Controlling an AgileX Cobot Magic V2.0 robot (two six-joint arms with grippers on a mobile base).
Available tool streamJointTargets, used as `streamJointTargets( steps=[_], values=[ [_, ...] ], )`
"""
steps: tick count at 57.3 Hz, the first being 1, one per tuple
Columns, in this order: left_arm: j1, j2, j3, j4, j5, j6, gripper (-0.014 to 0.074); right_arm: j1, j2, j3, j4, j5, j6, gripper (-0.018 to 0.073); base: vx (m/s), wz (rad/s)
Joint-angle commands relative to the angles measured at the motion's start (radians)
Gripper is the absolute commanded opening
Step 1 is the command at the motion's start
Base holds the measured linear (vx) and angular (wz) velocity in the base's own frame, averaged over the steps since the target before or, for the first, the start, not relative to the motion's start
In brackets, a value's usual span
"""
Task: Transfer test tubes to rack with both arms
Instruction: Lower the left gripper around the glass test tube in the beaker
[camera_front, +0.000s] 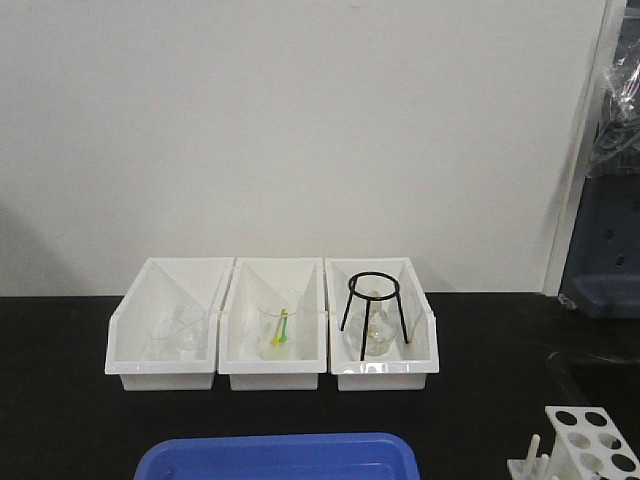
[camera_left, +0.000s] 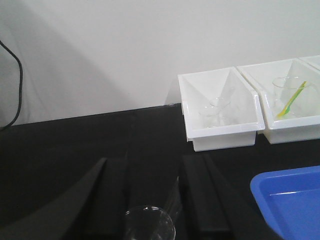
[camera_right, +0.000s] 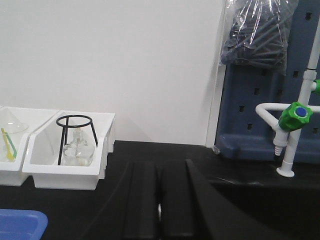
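Note:
In the left wrist view, my left gripper (camera_left: 150, 167) has its black fingers (camera_left: 112, 192) on either side of a clear glass beaker. The beaker stands beyond the fingers on the black table, and a thin tube leans out of it, not held. My right gripper (camera_right: 160, 167) is shut, its fingers pressed together with only a thin slit and a small glint between them; no tube shows in it. The white rack (camera_front: 590, 440) with round holes and short pegs stands at the front right corner. Neither arm shows in the front view.
Three white bins (camera_front: 165, 335) (camera_front: 272, 335) (camera_front: 385, 335) stand in a row at the wall, holding glassware and a black tripod ring (camera_front: 374, 300). A blue tray (camera_front: 280, 455) lies at the front. A green-capped tap (camera_right: 295, 116) and a blue pegboard (camera_right: 260, 100) are at the right.

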Motion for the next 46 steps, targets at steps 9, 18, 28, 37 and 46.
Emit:
streamJointTargets(
  steps=[9, 18, 28, 37, 46],
  values=[
    [-0.001, 0.013, -0.035, -0.001, -0.045, -0.004, 0.0495, 0.001, 0.015, -0.035, -0.006, -0.08, 0.003, 0.0321, 0.0, 0.0],
    [-0.001, 0.035, -0.035, -0.001, 0.04, 0.049, 0.0495, 0.001, 0.015, -0.035, -0.006, -0.08, 0.003, 0.0387, 0.0, 0.0],
    [-0.021, 0.097, -0.035, -0.006, 0.051, 0.264, 0.0495, 0.001, 0.015, -0.035, -0.006, -0.079, 0.003, 0.039, 0.0, 0.0],
    [-0.048, 0.197, -0.035, -0.126, -0.005, 0.307, 0.0495, 0.001, 0.015, -0.035, -0.006, -0.079, 0.001, 0.039, 0.0, 0.0],
    [-0.062, 0.317, -0.035, -0.131, -0.075, 0.34, 0.0501, 0.001, 0.015, -0.035, -0.006, -0.079, 0.001, 0.039, 0.0, 0.0]
  ],
)
